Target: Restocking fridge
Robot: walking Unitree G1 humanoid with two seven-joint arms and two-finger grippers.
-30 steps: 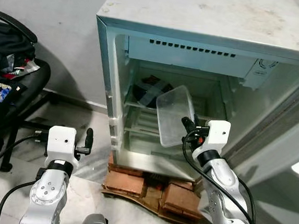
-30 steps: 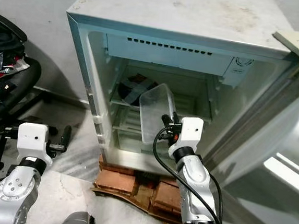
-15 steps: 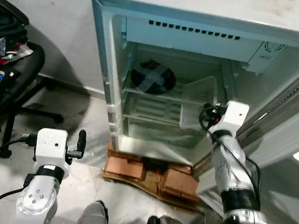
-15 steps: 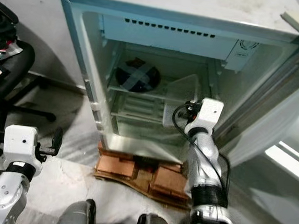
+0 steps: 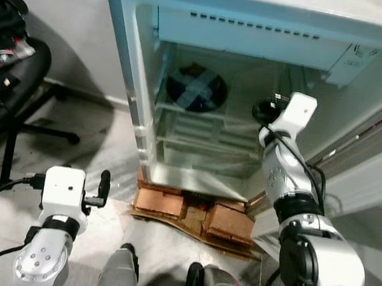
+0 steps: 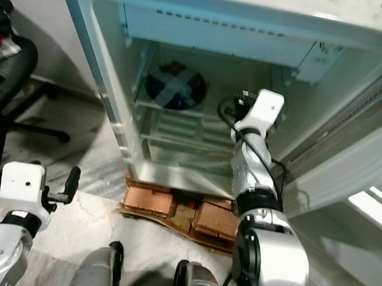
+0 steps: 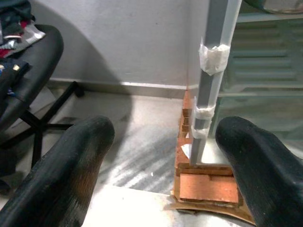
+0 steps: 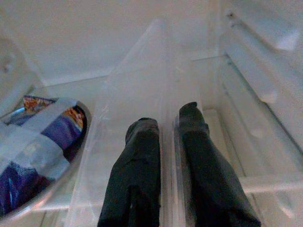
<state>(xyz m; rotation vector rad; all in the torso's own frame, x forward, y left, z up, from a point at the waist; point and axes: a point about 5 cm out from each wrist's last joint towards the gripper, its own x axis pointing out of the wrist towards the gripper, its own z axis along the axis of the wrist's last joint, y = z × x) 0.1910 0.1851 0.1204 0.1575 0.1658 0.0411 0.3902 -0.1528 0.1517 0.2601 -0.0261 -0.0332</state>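
**Placing clear container on fridge shelf**

The clear plastic container (image 8: 142,118) sat inside the fridge (image 5: 203,84) on the upper shelf (image 5: 193,120), at about 3 o'clock from a taped, foil-rimmed bowl (image 5: 196,88) on the same shelf. The two looked near or touching; couldn't tell which. From the head views the container was too transparent to make out.

Step in hand, as I judged it: setting the container down on the shelf. The right gripper (image 8: 168,137) had its two black fingers (image 8: 137,156) pinched close on the container's thin wall, one finger on each side. Next move likely called for easing the fingers apart and drawing the arm straight out, without dragging the container or knocking the bowl.

Right arm (image 5: 282,171) was stretched forward and up, wrist inside the fridge opening at the shelf's 3 o'clock end. Left arm hung idle low at 7 o'clock from the fridge, left gripper (image 7: 165,161) with fingers spread wide and holding nothing, pointed at the fridge's lower corner and the bricks (image 5: 191,216) under it. An office chair (image 5: 22,81) stood at 9 o'clock.
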